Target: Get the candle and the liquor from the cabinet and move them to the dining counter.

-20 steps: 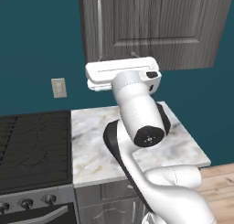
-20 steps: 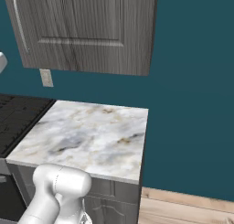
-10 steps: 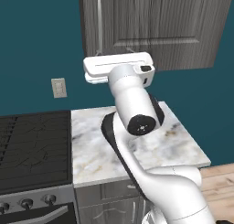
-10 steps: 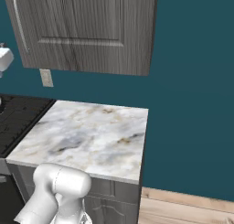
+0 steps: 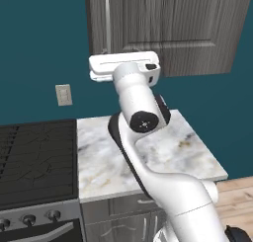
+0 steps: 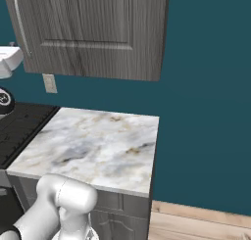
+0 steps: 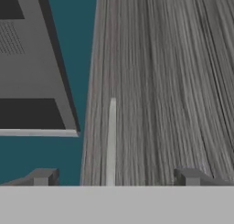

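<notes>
The cabinet (image 5: 168, 28) is a dark grey wood-grain wall unit, and its door is shut. The long silver bar handle (image 7: 111, 141) runs straight up the hand view between my two fingertips. My gripper (image 7: 114, 177) is open, close in front of the door's left edge, with a fingertip on each side of the handle and nothing gripped. From the left base view my white hand (image 5: 123, 68) hovers just below the handle (image 5: 107, 23). The candle and the liquor are hidden behind the shut door. The dining counter is out of view.
Below the cabinet lies a small marble worktop (image 5: 163, 152), with a black stove (image 5: 34, 157) to its left. A wall outlet (image 5: 63, 94) is on the teal wall. A grey range hood (image 7: 27, 81) hangs left of the cabinet. Wooden floor (image 6: 196, 224) lies to the right.
My hand has risen and moved in toward the cabinet handle, coming into the left edge of the right base view. The gripper has stayed open.
</notes>
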